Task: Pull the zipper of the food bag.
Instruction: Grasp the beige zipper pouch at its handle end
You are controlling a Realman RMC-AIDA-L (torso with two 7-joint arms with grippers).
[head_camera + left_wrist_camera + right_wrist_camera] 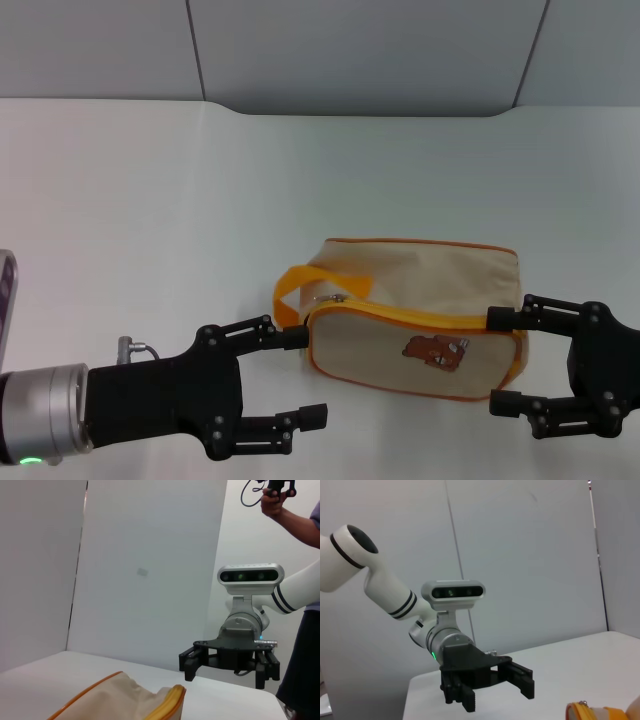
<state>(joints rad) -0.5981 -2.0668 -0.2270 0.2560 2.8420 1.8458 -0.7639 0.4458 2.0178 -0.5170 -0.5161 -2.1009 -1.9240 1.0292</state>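
Note:
The beige food bag [415,300] with a bear print lies on the white table, right of the middle. Its orange zipper line [420,318] runs along the top front edge, with the small silver pull tab [330,298] at the left end beside the orange loop handle [295,285]. My left gripper [303,376] is open at the bag's left end, with its upper finger by the handle. My right gripper [498,360] is open at the bag's right end, empty. The left wrist view shows the bag [115,700] and the right gripper [227,672]. The right wrist view shows the left gripper [490,690].
The white table [150,200] stretches back to grey wall panels [350,50]. Part of my left wrist camera shows at the far left edge. A person's hand [277,497] with a controller shows behind the right arm in the left wrist view.

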